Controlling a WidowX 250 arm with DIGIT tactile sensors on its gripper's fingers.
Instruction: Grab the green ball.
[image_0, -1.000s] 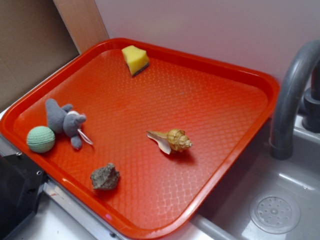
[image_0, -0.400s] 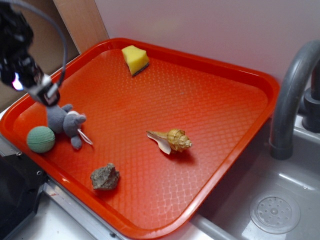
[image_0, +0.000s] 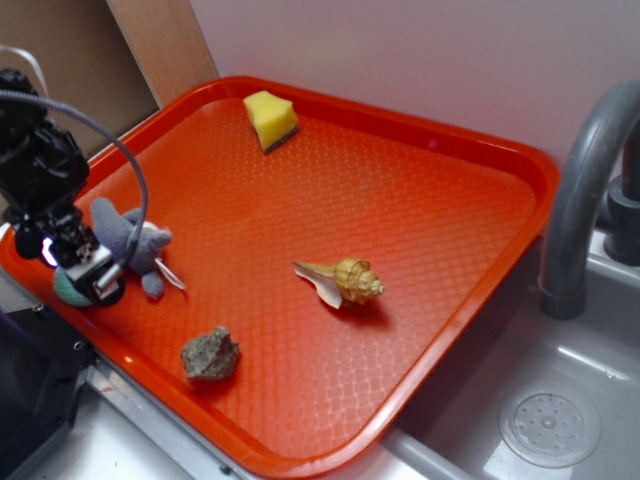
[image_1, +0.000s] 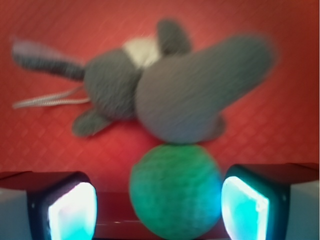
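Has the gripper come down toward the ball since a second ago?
Yes. The gripper was higher up in the exterior view; now it is low over the green ball, beside the grey plush mouse, jaws open.

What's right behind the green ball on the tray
The grey plush mouse lies directly behind the green ball, apparently touching it. In the exterior view the gripper covers most of the ball, so that contact is hidden there.

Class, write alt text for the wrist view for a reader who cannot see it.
A blurred close-up shows the green ball sitting between the open gripper fingers, which glow pale blue. Just beyond it, a grey plush mouse lies on the red tray, touching the ball.
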